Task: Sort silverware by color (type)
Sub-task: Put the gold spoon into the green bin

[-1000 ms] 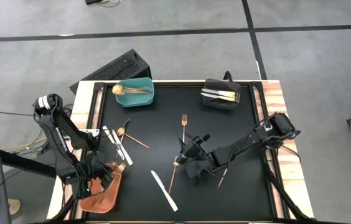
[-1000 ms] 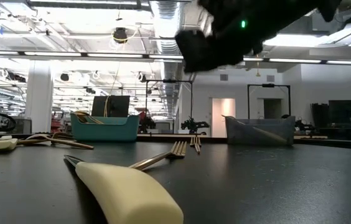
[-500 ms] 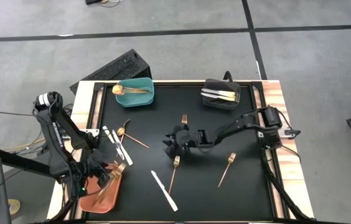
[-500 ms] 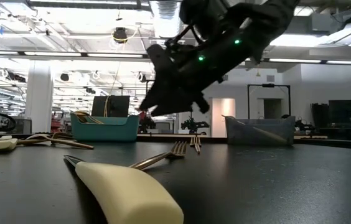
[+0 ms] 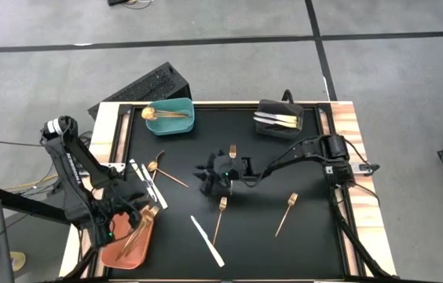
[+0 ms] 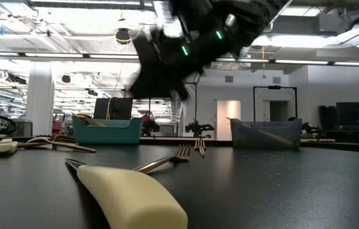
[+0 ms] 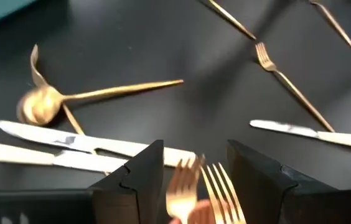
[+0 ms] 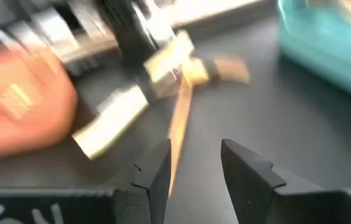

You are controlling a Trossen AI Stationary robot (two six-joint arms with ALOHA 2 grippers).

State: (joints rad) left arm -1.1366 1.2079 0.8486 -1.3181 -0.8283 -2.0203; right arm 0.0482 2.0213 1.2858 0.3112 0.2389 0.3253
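Over the black counter point(image 5: 308, 236) the left gripper point(image 5: 124, 224) hangs above the orange bin point(image 5: 127, 245) at the near left corner; its fingers point(image 7: 132, 180) stand spread with nothing between them, and copper forks point(image 7: 201, 186) lie in the bin right below. The right gripper point(image 5: 212, 174) reaches to the middle of the counter, its fingers point(image 8: 157, 177) apart and empty, though that wrist view is blurred, so the gap is hard to judge closely. The silverware is scattered: a gold spoon point(image 5: 161, 112) in the teal bin point(image 5: 182, 124) at the far left, white-handled pieces point(image 5: 278, 119) in the black bin point(image 5: 267, 130) at the far right, a white knife point(image 5: 206, 240) near the front, copper forks point(image 5: 287, 213) lying loose mid-counter, and knives with a gold spoon point(image 5: 152, 167) just beside the left arm.
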